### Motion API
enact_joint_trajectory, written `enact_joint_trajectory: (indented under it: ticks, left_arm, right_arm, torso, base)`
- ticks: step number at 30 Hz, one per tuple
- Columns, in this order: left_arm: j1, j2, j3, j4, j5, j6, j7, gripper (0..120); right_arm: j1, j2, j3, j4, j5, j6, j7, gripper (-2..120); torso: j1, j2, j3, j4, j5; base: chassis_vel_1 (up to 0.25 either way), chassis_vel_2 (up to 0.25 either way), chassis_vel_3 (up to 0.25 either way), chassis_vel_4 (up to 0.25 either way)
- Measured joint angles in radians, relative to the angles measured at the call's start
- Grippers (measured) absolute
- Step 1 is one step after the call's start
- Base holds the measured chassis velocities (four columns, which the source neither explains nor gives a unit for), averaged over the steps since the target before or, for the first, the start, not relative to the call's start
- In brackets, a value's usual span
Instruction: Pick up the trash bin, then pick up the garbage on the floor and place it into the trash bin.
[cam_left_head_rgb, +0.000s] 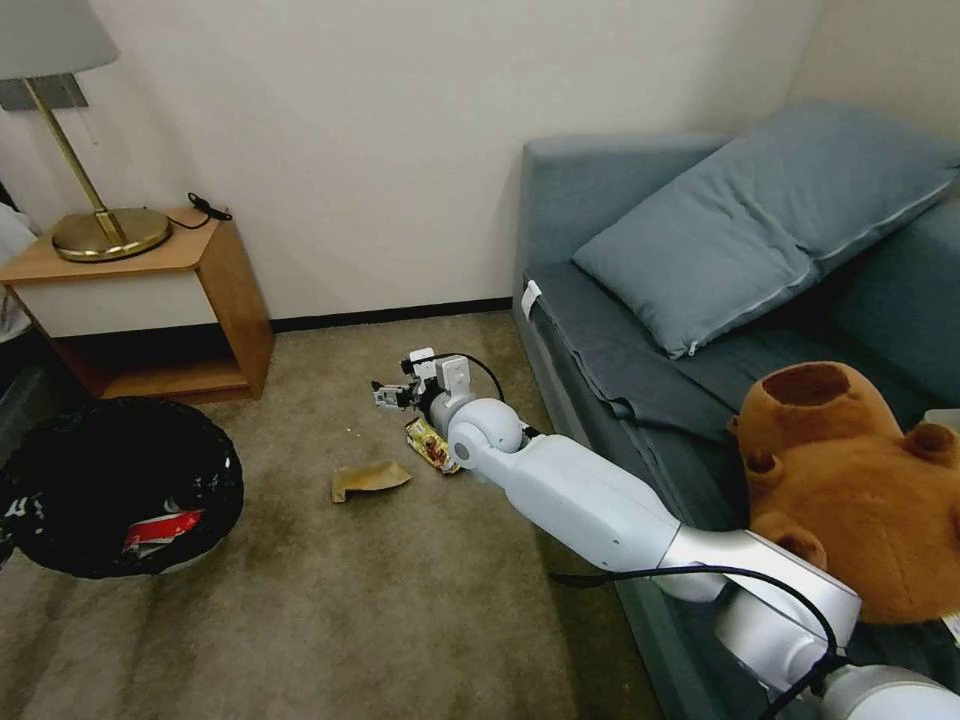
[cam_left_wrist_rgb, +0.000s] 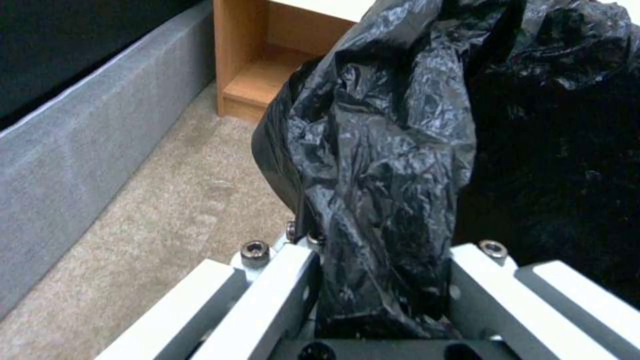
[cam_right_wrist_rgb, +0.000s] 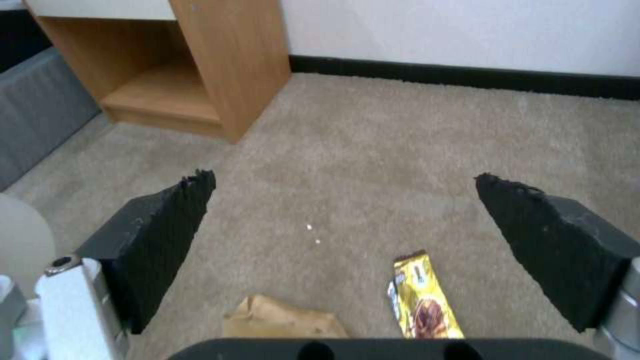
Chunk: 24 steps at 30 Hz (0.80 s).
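The trash bin (cam_left_head_rgb: 120, 485), white with a glossy black liner, is at the lower left of the head view and holds a red snack packet (cam_left_head_rgb: 160, 530). My left gripper (cam_left_wrist_rgb: 380, 295) is shut on the bin's bagged rim (cam_left_wrist_rgb: 387, 165). My right arm reaches out above the carpet, where the right gripper (cam_left_head_rgb: 392, 394) (cam_right_wrist_rgb: 343, 176) is open with nothing between its black pads (cam_right_wrist_rgb: 167, 240). A yellow-brown candy wrapper (cam_left_head_rgb: 430, 445) (cam_right_wrist_rgb: 423, 300) lies just short of it. A tan paper scrap (cam_left_head_rgb: 368, 480) (cam_right_wrist_rgb: 280, 317) lies beside the wrapper.
A wooden nightstand (cam_left_head_rgb: 150, 300) (cam_right_wrist_rgb: 200, 65) with a brass lamp (cam_left_head_rgb: 100, 230) stands at the back left. A grey-blue sofa (cam_left_head_rgb: 620, 370) with a pillow (cam_left_head_rgb: 760, 220) and a brown plush bear (cam_left_head_rgb: 850, 480) lines the right. Open carpet (cam_left_head_rgb: 330, 600) lies between them.
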Motion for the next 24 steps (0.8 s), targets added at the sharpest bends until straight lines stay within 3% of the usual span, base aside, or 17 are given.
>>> enact_joint_trajectory:
  ticks: [24]
  left_arm:
    - [0.011, -0.002, -0.009, -0.004, -0.001, 0.000, 0.003, 4]
  right_arm:
    - [-0.017, 0.010, -0.018, -0.011, -0.017, 0.000, -0.010, 100]
  torso:
    - [0.000, 0.000, 0.000, 0.0000, 0.0002]
  base:
    - [-0.096, 0.102, 0.100, -0.097]
